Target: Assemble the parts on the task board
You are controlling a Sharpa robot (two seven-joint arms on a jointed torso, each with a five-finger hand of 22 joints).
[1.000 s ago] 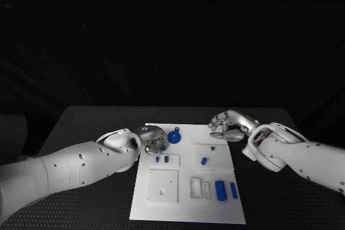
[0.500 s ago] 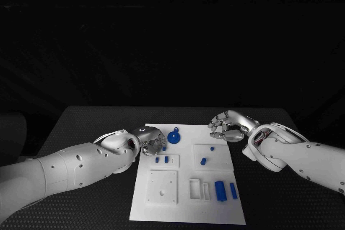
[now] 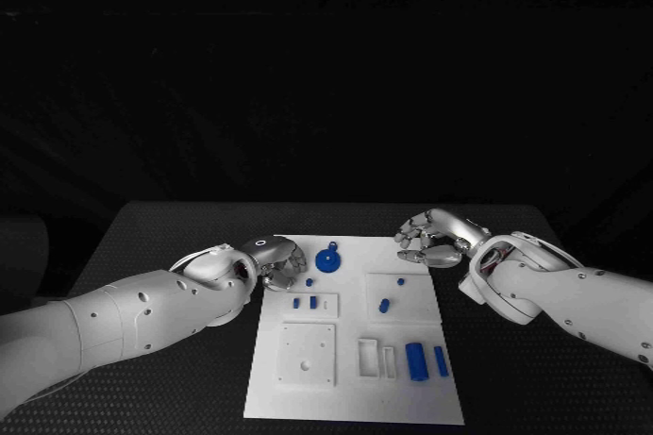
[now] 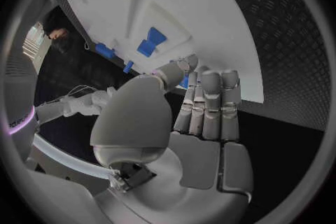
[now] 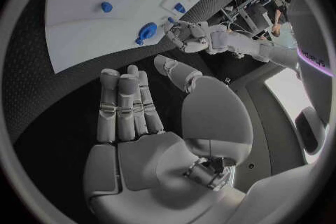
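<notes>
Both hands, left (image 3: 276,257) and right (image 3: 433,239), hover empty-fingered, partly curled, over the white task board (image 3: 354,397) with blue parts (image 3: 416,359).

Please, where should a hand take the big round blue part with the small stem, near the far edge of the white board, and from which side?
Probably by its round body, from above. The round blue part seems to lie flat on the task board, so only its top and rim are reachable, and the stem looks too thin for a firm hold. The left hand is beside it, so coming from that side suits best.
</notes>
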